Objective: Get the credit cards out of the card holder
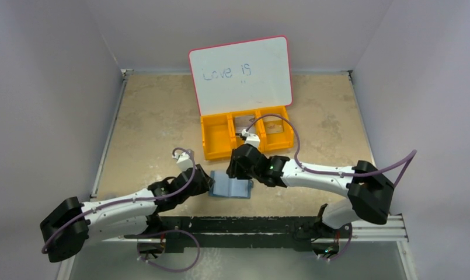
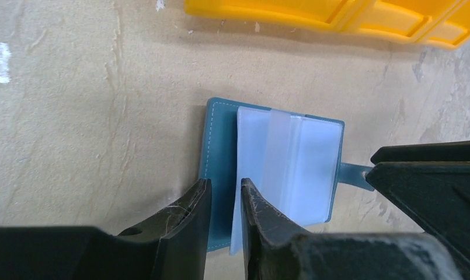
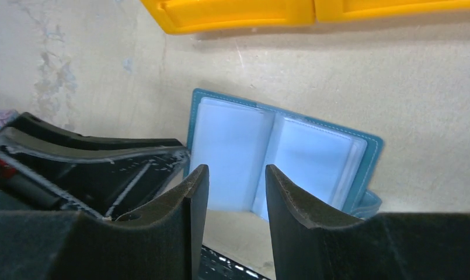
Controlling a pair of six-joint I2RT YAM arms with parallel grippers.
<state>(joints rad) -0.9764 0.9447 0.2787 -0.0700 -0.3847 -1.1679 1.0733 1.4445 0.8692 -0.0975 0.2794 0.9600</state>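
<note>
Arm pose: both arms extended low over the counter (image 1: pixel 156 116) from their bases at the near edge and converged on the card holder (image 1: pixel 231 186). The left arm ran in from the left with its wrist pitched down, placing the left tool (image 1: pixel 204 182) at the holder's left edge. The right arm ran in from the right, elbow bent, with the right tool (image 1: pixel 239 168) over the holder's far side.

Location of the card holder: it lay opened flat on the counter, just in front of the orange bin (image 1: pixel 218 143), teal cover down and clear sleeves (image 2: pixel 291 163) facing up. Its closure tab (image 2: pixel 352 174) projected from the right side in the left wrist view.

Left tool state: the fingers (image 2: pixel 191 219) stood narrowly parted, straddling the edge of a sleeve leaf at the cover's near border. Whether the pads touched that leaf could not be determined.

Right tool state: the fingers (image 3: pixel 293 216) stood spread about halfway, poised above the left sleeve page with nothing between them.

Location of the credit cards (image 1: pixel 242 123): greyish and tan cards lay in the bin's middle and right compartments. A whiteboard (image 1: pixel 241 73) stood behind the bin.
</note>
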